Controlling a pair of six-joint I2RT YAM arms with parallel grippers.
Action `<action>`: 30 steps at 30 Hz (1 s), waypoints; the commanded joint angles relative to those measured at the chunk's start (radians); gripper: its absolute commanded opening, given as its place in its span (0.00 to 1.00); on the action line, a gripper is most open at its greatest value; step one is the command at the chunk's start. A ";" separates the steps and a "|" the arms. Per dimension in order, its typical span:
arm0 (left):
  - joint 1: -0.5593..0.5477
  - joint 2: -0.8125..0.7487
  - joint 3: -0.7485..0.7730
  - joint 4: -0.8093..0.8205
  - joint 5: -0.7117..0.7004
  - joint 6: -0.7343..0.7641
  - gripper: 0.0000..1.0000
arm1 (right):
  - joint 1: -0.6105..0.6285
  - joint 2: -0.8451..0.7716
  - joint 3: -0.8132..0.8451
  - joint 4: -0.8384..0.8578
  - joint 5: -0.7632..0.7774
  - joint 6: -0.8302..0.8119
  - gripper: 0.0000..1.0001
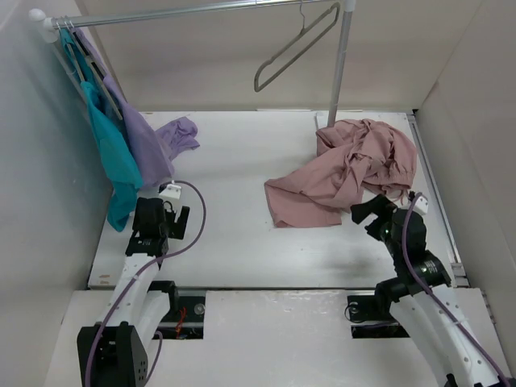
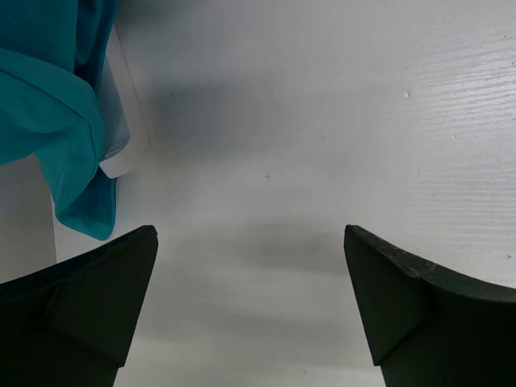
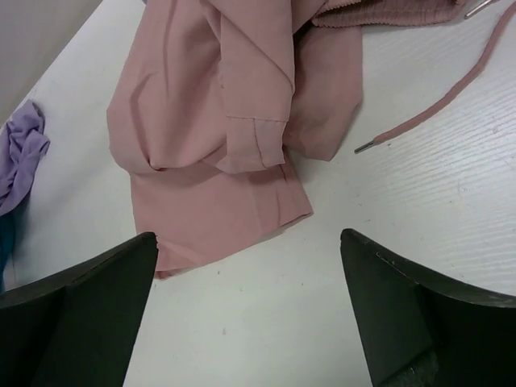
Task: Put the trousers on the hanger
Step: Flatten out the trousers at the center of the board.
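Dusty-pink trousers (image 1: 347,173) lie crumpled at the white table's (image 1: 234,242) far right, their hem edge just ahead of the right gripper (image 3: 250,314), whose jaws stand apart. The hanger (image 1: 298,47) hangs from the rail (image 1: 201,12). The left gripper (image 2: 250,310), also spread, hovers beside the teal garment (image 2: 56,105).

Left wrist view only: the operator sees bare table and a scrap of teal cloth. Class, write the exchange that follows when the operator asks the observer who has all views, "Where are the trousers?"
Observer: The trousers lie crumpled on the far right of the table, by the rack's post.
Operator: And the hanger?
Observer: The hanger hangs empty and tilted from the rail, just left of that post.
Operator: Is the other arm holding anything?
Observer: No. The right gripper is open beside the trousers' near edge, holding nothing.
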 commanded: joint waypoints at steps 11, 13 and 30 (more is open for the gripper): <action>0.002 0.014 0.222 -0.097 0.133 0.032 1.00 | 0.012 0.551 0.354 0.076 0.247 -0.073 1.00; 0.002 0.023 0.276 -0.146 0.188 0.044 1.00 | -0.010 0.762 0.434 0.076 0.235 -0.096 1.00; 0.002 0.035 0.423 -0.302 0.311 0.043 1.00 | 0.295 0.949 0.484 0.352 -0.132 -0.240 0.00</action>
